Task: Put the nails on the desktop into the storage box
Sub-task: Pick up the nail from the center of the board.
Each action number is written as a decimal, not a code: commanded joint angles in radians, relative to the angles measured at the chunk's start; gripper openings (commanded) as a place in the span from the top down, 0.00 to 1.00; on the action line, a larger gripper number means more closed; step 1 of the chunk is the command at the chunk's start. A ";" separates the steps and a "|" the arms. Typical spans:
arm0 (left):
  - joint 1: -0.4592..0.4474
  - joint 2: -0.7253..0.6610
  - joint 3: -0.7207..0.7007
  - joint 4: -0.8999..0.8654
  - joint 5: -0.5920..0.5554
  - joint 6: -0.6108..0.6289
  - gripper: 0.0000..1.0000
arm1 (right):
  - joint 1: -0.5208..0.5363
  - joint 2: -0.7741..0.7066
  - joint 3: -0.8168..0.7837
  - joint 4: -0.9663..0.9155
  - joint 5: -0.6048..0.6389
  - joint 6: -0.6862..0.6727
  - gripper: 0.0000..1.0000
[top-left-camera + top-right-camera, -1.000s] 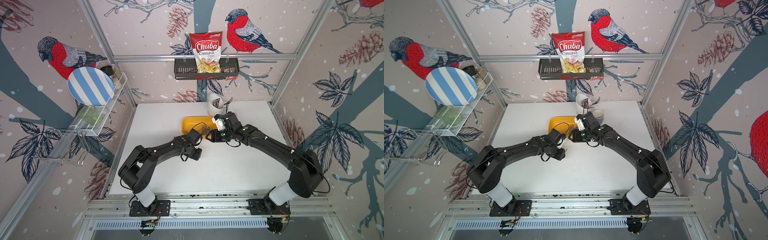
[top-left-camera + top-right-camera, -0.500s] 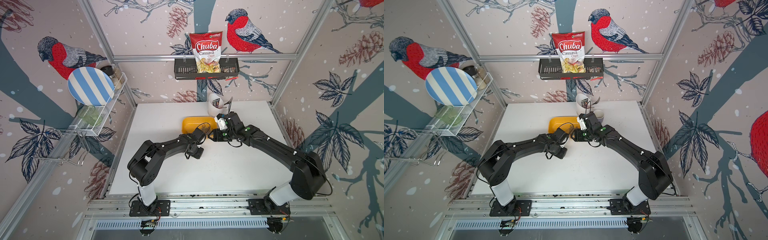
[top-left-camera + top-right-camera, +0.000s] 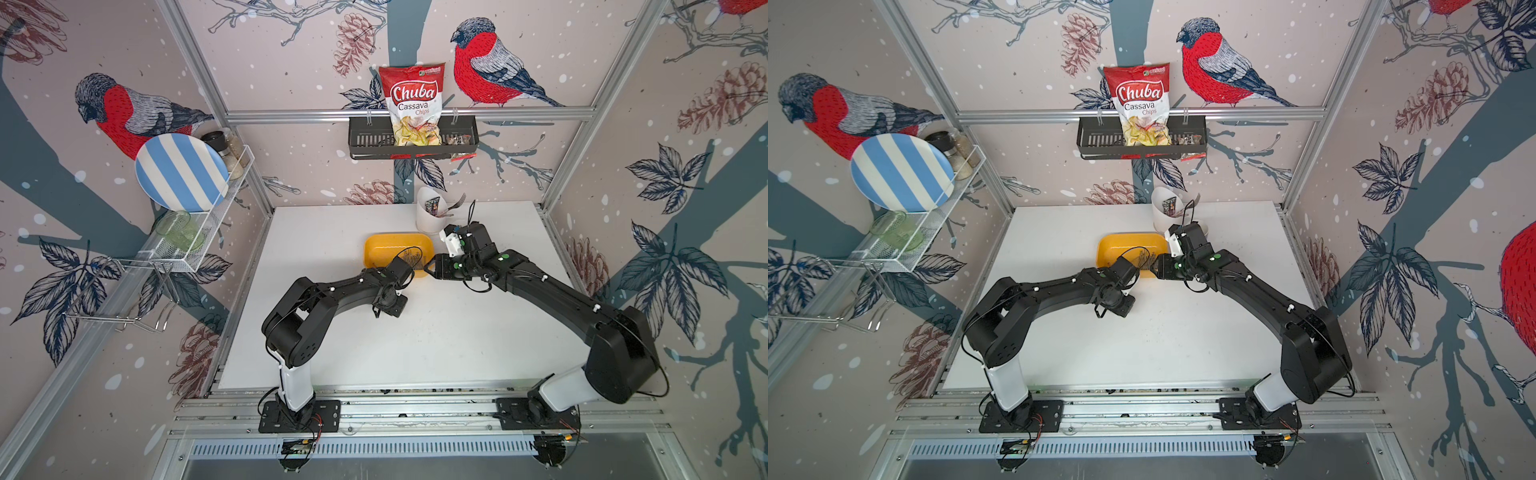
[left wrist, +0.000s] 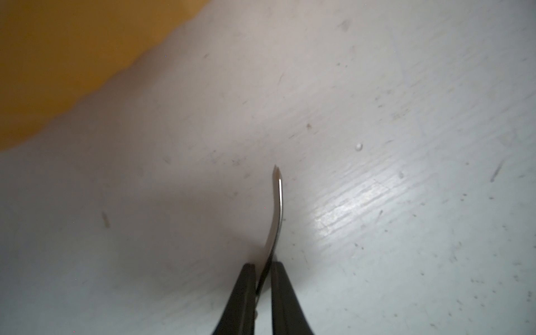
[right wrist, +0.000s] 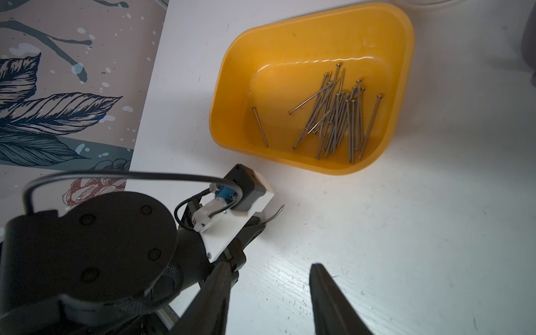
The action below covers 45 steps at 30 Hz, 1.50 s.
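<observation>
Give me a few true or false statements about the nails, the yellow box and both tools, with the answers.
1. The left tool pinches a nail. True.
2. The right tool grips a nail. False: its jaws stand apart, with nothing between them.
3. The yellow storage box is empty. False: many nails lie in it.
4. The pinched nail is outside the box. True.

Storage box (image 3: 1113,243) on desktop (image 3: 1142,340), left arm (image 3: 1050,286) and right arm (image 3: 1246,286) meeting beside it
</observation>
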 commanded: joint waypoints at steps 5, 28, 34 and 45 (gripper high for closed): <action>-0.014 0.037 -0.043 -0.071 0.011 0.007 0.95 | -0.006 -0.007 -0.004 0.031 0.005 0.024 0.52; 0.027 -0.027 -0.011 0.007 0.207 -0.085 1.00 | -0.039 0.001 0.000 0.053 -0.024 0.086 0.37; 0.035 -0.085 -0.039 0.053 0.268 -0.149 1.00 | -0.042 0.003 -0.018 0.077 -0.035 0.096 0.13; 0.043 -0.259 -0.118 0.169 0.319 -0.272 1.00 | -0.035 0.005 -0.013 0.120 0.010 0.066 0.00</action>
